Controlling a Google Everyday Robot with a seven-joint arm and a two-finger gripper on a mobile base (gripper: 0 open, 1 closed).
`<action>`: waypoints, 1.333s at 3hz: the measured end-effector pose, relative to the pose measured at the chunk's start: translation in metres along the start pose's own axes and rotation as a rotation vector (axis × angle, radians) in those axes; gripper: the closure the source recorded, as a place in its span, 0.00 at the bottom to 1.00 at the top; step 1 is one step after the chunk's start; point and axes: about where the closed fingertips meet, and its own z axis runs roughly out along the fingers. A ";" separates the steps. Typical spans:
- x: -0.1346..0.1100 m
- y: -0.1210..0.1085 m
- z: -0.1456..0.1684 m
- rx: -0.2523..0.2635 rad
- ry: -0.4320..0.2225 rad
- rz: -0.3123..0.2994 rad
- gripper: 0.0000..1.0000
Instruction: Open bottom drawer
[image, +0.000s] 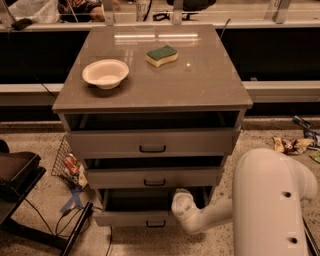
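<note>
The bottom drawer (131, 218) is the lowest of three grey fronts on the cabinet, with a small black bar handle (156, 224). It stands pulled out a little, with a dark gap above its front. My gripper (180, 199) is at the end of the white arm, at the right end of this drawer, just above its front edge and under the middle drawer. The arm's wrist hides how the gripper meets the drawer.
The middle drawer (150, 177) and top drawer (150, 143) also stand slightly out. A white bowl (105, 73) and a green-and-yellow sponge (162, 55) lie on the cabinet top. A wire basket (67, 162), cables and a black stand (20, 175) are on the floor at left; litter lies at right.
</note>
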 end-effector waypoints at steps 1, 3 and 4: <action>0.015 -0.022 0.037 -0.005 0.018 0.017 1.00; 0.015 -0.022 0.037 -0.005 0.018 0.017 1.00; 0.015 -0.022 0.037 -0.005 0.018 0.017 1.00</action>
